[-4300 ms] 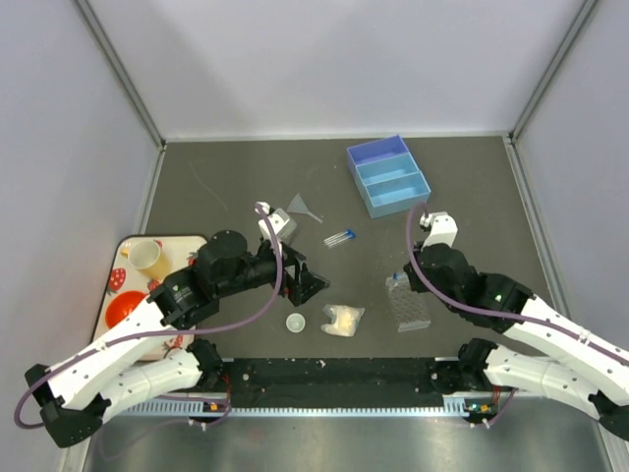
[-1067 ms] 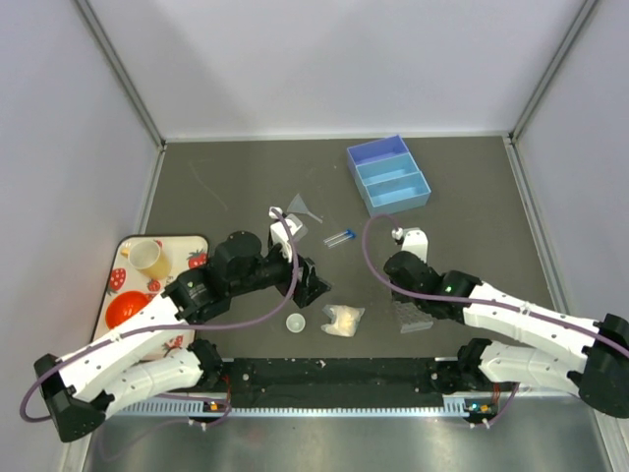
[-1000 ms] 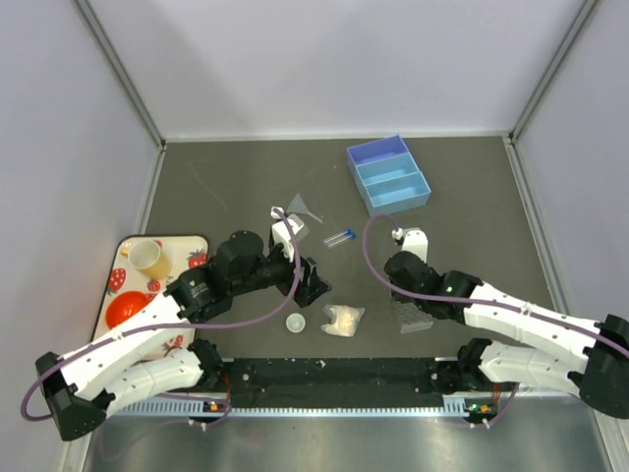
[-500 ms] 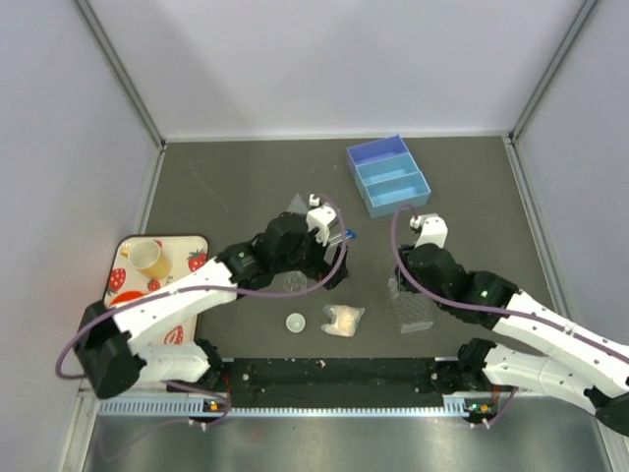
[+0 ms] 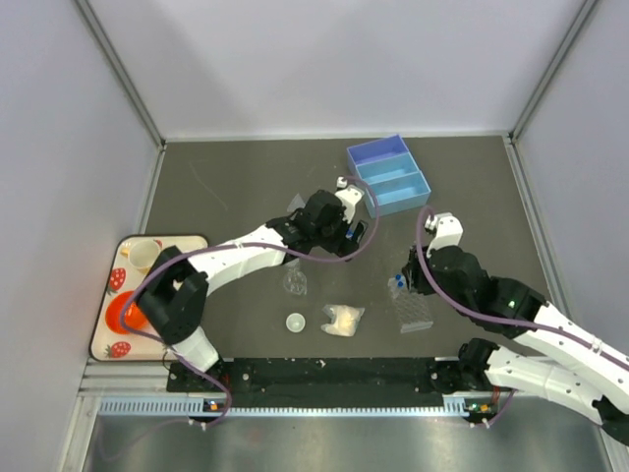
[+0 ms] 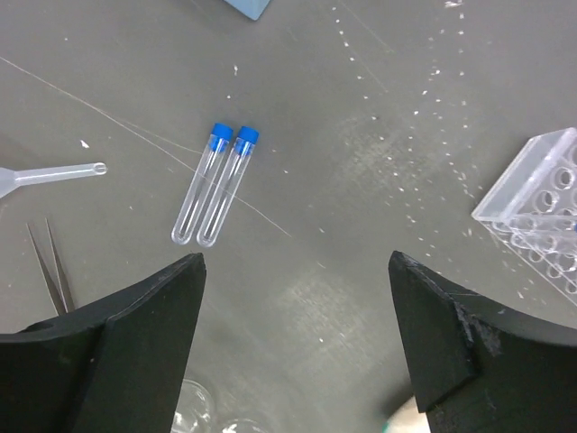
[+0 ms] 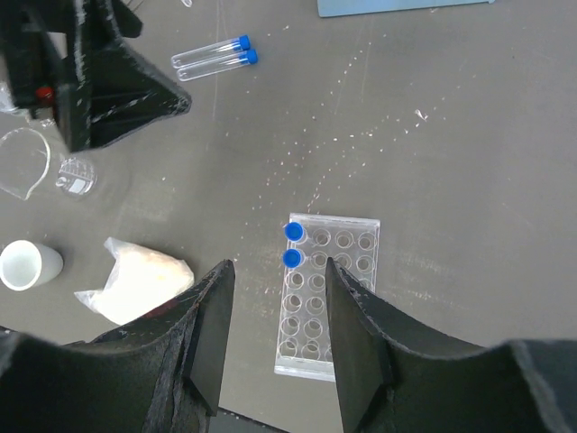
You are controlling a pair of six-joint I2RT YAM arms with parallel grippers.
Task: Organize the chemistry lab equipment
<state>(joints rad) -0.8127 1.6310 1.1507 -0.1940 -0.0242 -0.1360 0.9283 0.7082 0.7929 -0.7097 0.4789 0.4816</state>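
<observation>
Two clear blue-capped tubes [image 6: 216, 185] lie side by side on the dark table. My left gripper [image 6: 293, 334] hovers above them, open and empty; in the top view [image 5: 354, 233] it covers most of them. The clear tube rack [image 7: 329, 298] holds two blue-capped tubes [image 7: 292, 245] in its far left holes. My right gripper [image 7: 275, 334] is open and empty well above the rack, as the top view [image 5: 407, 281] also shows. The tiny clear flask [image 5: 295, 283], small white dish [image 5: 295, 322] and pale packet [image 5: 342, 320] sit near the front middle.
A blue three-part tray [image 5: 388, 175] stands at the back right. The strawberry-print tray [image 5: 110, 339] with a yellow cup and an orange bowl is at the left edge. A clear funnel [image 6: 45, 176] and thin tweezers [image 6: 52, 266] lie left of the tubes.
My left arm has reached forward and to the right, from above the flask to above the two lying tubes. My right gripper has shifted slightly right and back over the rack.
</observation>
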